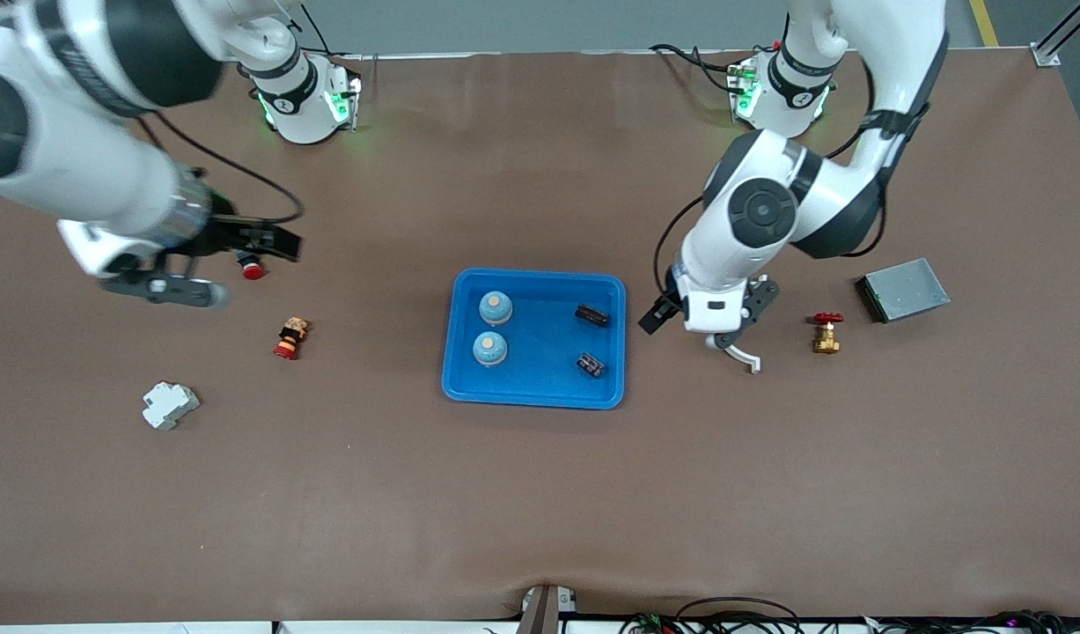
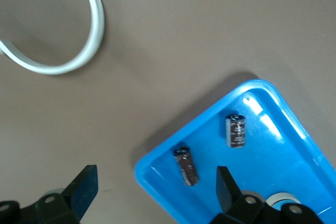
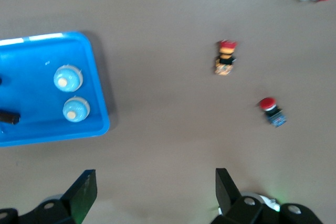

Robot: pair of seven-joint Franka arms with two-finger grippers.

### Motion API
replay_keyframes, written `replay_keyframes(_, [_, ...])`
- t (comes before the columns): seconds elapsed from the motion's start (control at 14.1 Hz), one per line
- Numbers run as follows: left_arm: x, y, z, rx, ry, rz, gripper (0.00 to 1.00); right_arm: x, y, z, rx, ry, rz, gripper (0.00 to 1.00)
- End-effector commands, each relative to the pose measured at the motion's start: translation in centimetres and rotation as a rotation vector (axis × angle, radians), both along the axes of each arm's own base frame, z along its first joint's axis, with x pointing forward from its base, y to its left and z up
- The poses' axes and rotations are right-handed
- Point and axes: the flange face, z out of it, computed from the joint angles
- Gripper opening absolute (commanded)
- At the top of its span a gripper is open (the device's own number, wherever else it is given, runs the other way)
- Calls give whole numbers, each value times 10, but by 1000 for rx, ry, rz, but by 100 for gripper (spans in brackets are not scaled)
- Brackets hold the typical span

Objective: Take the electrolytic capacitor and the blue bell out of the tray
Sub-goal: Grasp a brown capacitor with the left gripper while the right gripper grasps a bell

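Note:
A blue tray [image 1: 540, 392] sits mid-table. In it stand two pale blue bells with orange tops [image 1: 495, 308] [image 1: 490, 349] and lie two dark capacitors [image 1: 591, 314] [image 1: 590, 364]. My left gripper [image 1: 708, 322] is open and empty, over the bare table beside the tray toward the left arm's end. Its wrist view shows both capacitors [image 2: 186, 165] [image 2: 236, 130] and the tray corner [image 2: 286, 153] by its fingers [image 2: 156, 183]. My right gripper [image 1: 240, 245] is open and empty over the table toward the right arm's end. Its wrist view [image 3: 156, 184] shows the bells [image 3: 68, 78] [image 3: 76, 109].
Toward the right arm's end lie a red push button [image 1: 253, 269], a small red-and-orange part [image 1: 290, 338] and a white breaker [image 1: 169, 404]. Toward the left arm's end are a brass valve with a red handle [image 1: 826, 333], a grey metal box [image 1: 905, 289] and a white curved piece [image 1: 740, 356].

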Motion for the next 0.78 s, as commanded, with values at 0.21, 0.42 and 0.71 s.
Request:
replay_keyframes(0.21, [-8,-39,-53,16,-11,155,90,-3,119,-76,-4,-58,22,100])
replay_keyframes(0.42, [-15,-49,-73,10,-1,282,83,-9,146,-111,16,-97,49,100])
replay_keyframes(0.71, [-29,-59,-99,0,6,324,83,-16,161,-159,49,-173,29,100])
